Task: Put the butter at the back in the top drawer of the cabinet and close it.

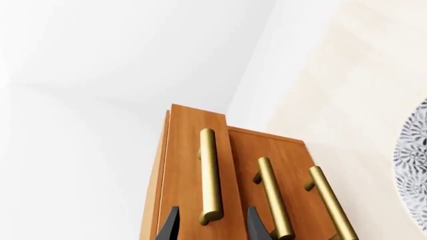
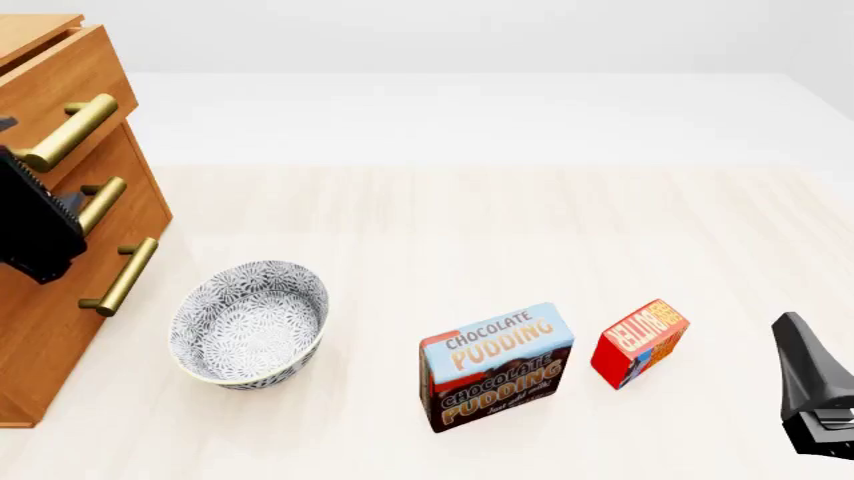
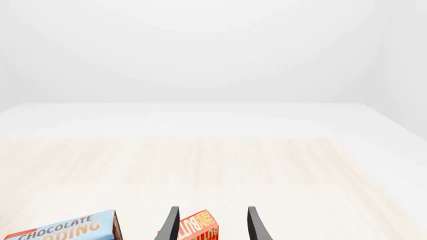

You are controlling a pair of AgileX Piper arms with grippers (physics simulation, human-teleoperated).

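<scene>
Drawer-opening is the step in hand: the left gripper (image 1: 212, 225), fingers spread and empty, is near the brass bar handle (image 1: 209, 175) of the light brown wooden top drawer (image 1: 193, 165). Next it must clamp and pull. The small red butter box (image 3: 199, 226) stands to the left of the open right gripper, ungrasped

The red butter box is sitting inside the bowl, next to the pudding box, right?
Not quite. The front view shows the butter on the table, next to the pudding box. The bowl stands apart and holds nothing.
</scene>
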